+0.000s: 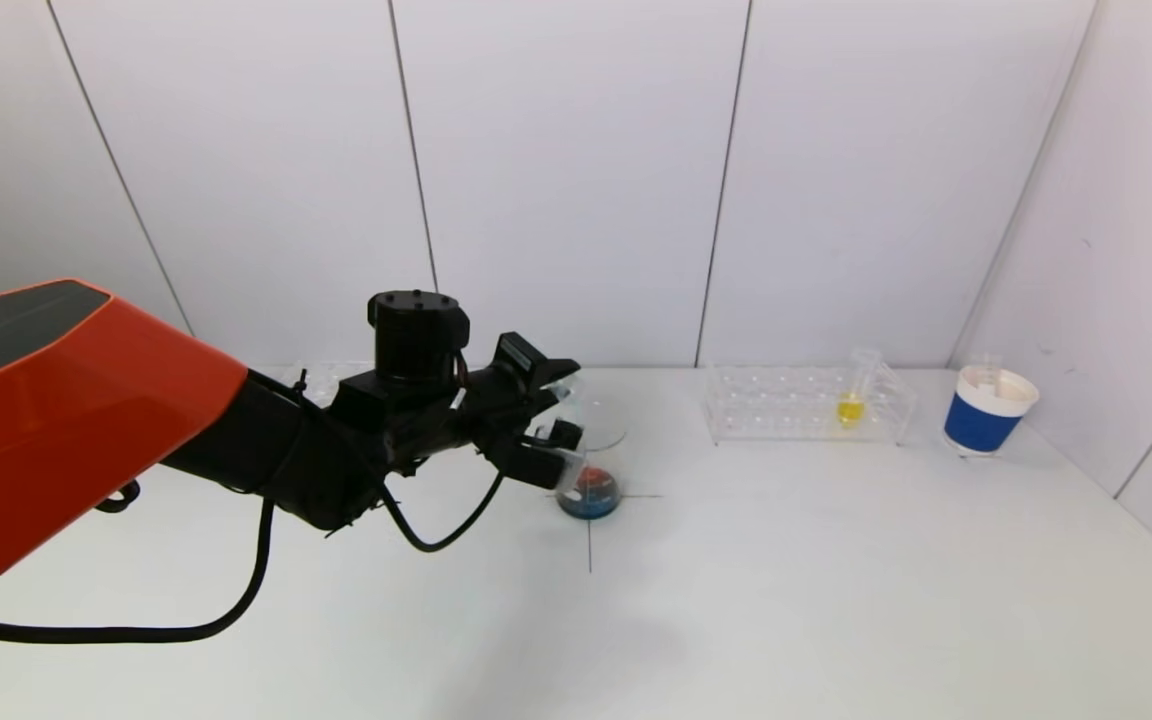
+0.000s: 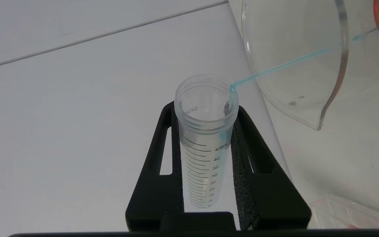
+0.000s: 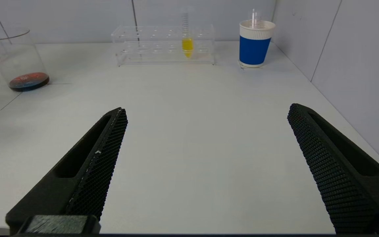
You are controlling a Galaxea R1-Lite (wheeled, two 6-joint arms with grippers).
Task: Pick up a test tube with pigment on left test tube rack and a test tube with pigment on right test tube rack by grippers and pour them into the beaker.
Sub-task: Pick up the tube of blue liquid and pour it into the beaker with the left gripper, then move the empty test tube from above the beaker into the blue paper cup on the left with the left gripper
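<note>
My left gripper (image 1: 554, 432) is shut on a clear graduated test tube (image 2: 205, 138), tipped over the rim of the glass beaker (image 1: 591, 470). A thin blue stream (image 2: 285, 64) runs from the tube's lip into the beaker (image 2: 294, 59), which holds dark blue liquid at the bottom (image 3: 28, 82). The right rack (image 1: 806, 405) is clear plastic and holds a tube with yellow pigment (image 1: 850, 408), also in the right wrist view (image 3: 187, 44). The left rack is mostly hidden behind my left arm. My right gripper (image 3: 207, 113) is open and empty above the bare table, out of the head view.
A blue and white paper cup (image 1: 986, 410) stands to the right of the right rack, near the side wall. White wall panels close the back and right of the table. A corner of clear plastic (image 2: 350, 214) shows in the left wrist view.
</note>
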